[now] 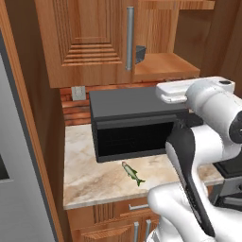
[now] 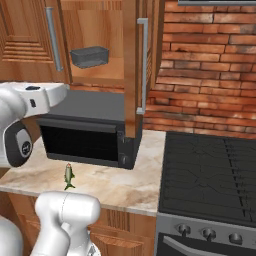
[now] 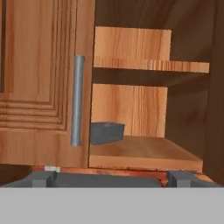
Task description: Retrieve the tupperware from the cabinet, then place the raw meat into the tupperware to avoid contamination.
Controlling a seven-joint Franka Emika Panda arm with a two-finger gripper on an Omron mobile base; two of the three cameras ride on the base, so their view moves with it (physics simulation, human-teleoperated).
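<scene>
The arm stands raised before the microwave, hand level and aimed at the cabinet, right door swung open. The gripper is spread wide, empty. The tub sits on the bottom shelf; the fish lies on the counter.

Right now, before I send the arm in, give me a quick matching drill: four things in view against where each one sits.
Things:
1. tupperware
2. raw meat
3. microwave
4. stove

Places:
A. on the marble counter, in front of the microwave
B. on the bottom board of the open cabinet
C. to the right of the counter, below the brick wall
D. on the counter, under the cabinet

Pairs: 1-B, 2-A, 3-D, 4-C
</scene>
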